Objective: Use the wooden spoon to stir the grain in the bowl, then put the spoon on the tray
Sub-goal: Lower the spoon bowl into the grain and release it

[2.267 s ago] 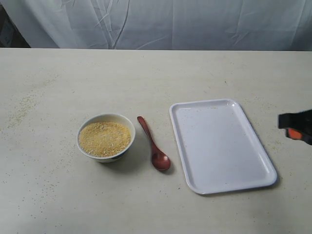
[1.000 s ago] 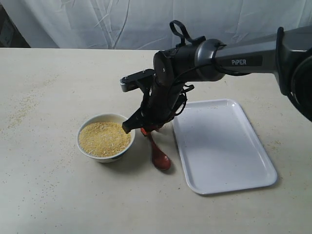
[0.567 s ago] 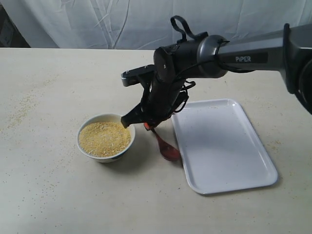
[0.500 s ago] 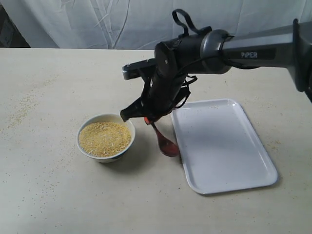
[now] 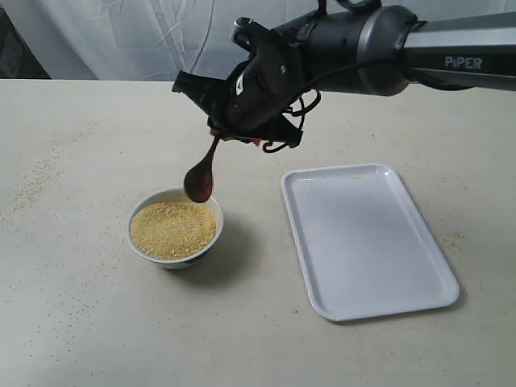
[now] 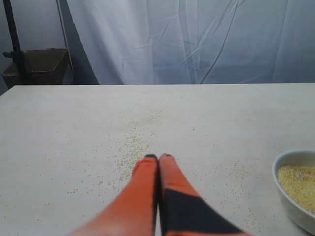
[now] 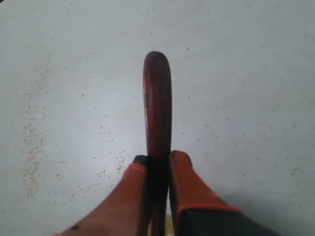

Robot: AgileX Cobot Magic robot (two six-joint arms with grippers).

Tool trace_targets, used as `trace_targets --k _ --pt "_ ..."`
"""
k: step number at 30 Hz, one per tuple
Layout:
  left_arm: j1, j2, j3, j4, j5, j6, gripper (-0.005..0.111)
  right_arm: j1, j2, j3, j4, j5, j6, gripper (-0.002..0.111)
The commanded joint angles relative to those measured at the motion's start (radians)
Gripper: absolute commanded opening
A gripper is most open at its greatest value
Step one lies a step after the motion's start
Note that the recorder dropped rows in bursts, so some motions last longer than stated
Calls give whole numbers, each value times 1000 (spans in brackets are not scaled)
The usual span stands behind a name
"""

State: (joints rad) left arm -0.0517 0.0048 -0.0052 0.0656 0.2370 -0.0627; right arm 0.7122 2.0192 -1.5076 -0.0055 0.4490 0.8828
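Over the desk, exterior view: the right hand (image 5: pixel 219 134) gripped the wooden spoon (image 5: pixel 201 172) by the top of its handle, and the spoon hung clear of the desk (image 5: pixel 81 322).
Spoon's long axis: it ran steeply down from the hand, with the oval end lowest and leaning a little toward the desk's left edge.
Spoon against bowl: the oval end overlapped the rim of the bowl (image 5: pixel 142 242) on the side facing the curtained far edge. I could not tell how high above the rim it hung.
Grain: the grain (image 5: pixel 173 228) filled the bowl in a level, undisturbed heap, lying below the spoon's tip and a little toward the near edge.
Tray: the tray (image 5: pixel 363 242) lay bare toward the near right corner, well apart from the bowl.
Left wrist view: the left hand (image 6: pixel 158 158) had its fingers pressed together on nothing and sat well above the desk. Part of the bowl (image 6: pixel 290 196) and the grain (image 6: pixel 298 179) showed well away from it, with loose grains (image 6: pixel 133 145) scattered in between.
Right wrist view: the right hand (image 7: pixel 158 160) pinched the spoon (image 7: pixel 157 98), whose shaft ran straight out from between the fingers. Only the desk (image 7: pixel 246 73) showed beyond it.
Coming move, as a judgement: the right arm seemed the one to act, lowering the spoon and shifting it slightly toward the bowl's middle.
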Motion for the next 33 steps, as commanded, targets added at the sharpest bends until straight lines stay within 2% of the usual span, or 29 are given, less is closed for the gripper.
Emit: trace_targets --k 1,14,16,21,29,31,33 --pt "1 -5 5 -1 -6 -3 0 42 37 -2 11 -67 78 -1" --pt "1 -5 5 3 -6 -3 0 69 86 -2 5 -44 142 0" --pt "1 -5 5 3 -6 -3 0 69 86 -2 5 -28 141 8" --pt "1 -5 5 3 -6 -3 0 69 86 -2 5 -7 148 40" --pt "1 -5 5 3 -6 -3 0 69 48 -2 5 84 134 42" --pt "1 -5 5 3 -6 -3 0 67 20 -2 5 98 47 42" --pt "1 -5 5 3 -6 -3 0 67 -10 -4 5 97 -167 42"
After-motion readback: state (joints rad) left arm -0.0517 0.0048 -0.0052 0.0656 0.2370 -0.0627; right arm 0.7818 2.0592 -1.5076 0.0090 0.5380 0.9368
